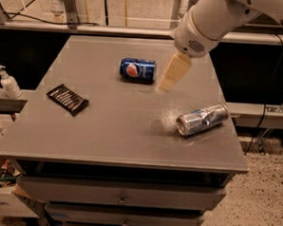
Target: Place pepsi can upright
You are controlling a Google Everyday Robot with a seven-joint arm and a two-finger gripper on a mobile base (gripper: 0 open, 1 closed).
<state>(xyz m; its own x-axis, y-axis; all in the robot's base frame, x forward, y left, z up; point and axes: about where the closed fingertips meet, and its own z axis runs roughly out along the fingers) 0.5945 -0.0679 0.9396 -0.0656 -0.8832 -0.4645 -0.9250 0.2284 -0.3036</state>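
Observation:
The pepsi can, dark blue with the round red, white and blue logo, lies on its side at the far middle of the grey table. My gripper hangs from the white arm just to the right of the can, a little above the table and apart from the can. It holds nothing that I can see.
A dented silver can lies on its side near the right edge. A dark snack packet lies at the left. A white pump bottle stands on a ledge left of the table. Drawers are below the front edge.

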